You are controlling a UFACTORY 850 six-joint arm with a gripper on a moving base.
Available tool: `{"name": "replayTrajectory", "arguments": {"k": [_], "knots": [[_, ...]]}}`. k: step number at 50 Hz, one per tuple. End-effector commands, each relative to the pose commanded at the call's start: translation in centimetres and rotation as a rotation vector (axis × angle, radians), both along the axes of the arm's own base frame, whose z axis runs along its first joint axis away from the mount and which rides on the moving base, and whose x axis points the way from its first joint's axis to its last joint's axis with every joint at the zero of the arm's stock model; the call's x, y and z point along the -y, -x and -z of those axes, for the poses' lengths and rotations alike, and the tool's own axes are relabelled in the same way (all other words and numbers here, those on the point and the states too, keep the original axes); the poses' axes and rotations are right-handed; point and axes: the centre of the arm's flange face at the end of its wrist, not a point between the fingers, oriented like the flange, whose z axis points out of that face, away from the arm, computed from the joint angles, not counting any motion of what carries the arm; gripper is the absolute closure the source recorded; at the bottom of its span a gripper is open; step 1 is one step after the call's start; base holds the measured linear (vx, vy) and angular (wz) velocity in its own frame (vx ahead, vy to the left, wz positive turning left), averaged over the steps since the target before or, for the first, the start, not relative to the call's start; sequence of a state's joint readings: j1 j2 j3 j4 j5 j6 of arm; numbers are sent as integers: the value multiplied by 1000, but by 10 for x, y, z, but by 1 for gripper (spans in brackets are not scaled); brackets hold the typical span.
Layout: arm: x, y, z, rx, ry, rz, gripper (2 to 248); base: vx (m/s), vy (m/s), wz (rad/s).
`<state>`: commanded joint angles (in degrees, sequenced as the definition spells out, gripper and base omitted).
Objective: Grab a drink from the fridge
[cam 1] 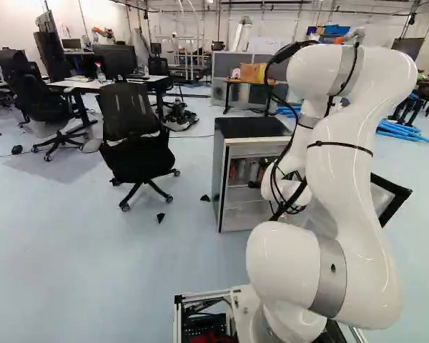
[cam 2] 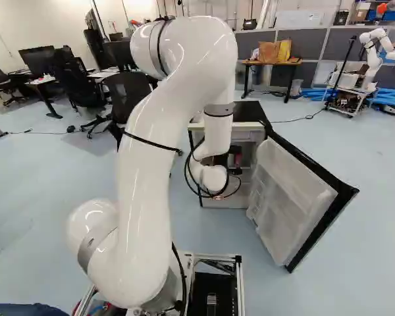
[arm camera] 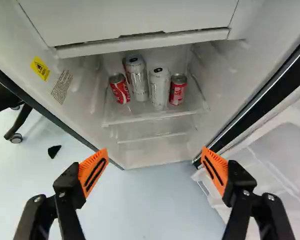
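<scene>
End effector (arm camera: 155, 149), fingers spread wide, faces four drink cans (arm camera: 159, 89) inside the mini-fridge (arm camera: 72, 112) at twelve o'clock; drifting off-centre could snag the open door (cam 2: 341, 189) at three o'clock.

We see red cans (arm camera: 177, 90) with white markings flanking silvery-white cans (arm camera: 159, 89) with grey streaks — and a black-marked yellow label (arm camera: 40, 68) inside the white-walled fridge (arm camera: 72, 75). Mid-frame in the left base view, its top (cam 1: 252, 127) is black — tubes (cam 1: 404, 133) at right, blue.
</scene>
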<state>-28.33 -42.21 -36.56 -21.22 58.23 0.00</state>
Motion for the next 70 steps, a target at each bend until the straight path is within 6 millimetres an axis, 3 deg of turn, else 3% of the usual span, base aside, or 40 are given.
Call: {"name": "replayTrajectory", "arguments": {"k": [56, 70], "knots": [[7, -22, 62, 77, -18, 2, 3, 0, 0, 0], [8, -29, 61, 113, -11, -1, 3, 0, 0, 0]]}}
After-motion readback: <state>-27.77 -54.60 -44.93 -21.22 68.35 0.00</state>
